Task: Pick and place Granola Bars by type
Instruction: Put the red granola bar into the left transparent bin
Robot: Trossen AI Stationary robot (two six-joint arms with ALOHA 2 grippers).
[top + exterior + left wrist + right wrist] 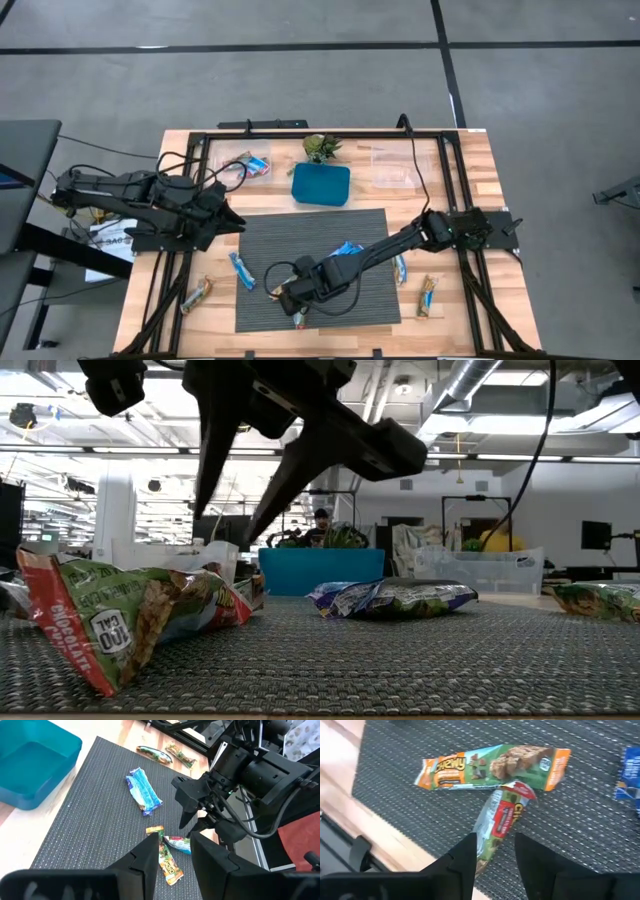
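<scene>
Dark mat (300, 240): open right gripper (492, 852) over crossed bars (502, 815), risking grabbing both; left gripper (172, 855) mostly shut, idle.

High view: straight down, far, takes in the whole table (480, 160) and dark mat (315, 270).
Low view: mat level, facing across to the room.
Left wrist view: angled down over the mat, mid-distance.
Right wrist view: close, steeply down at the mat's edge.
Shared: all 4 show the mat; 3 show the blue dish (321, 184).
</scene>
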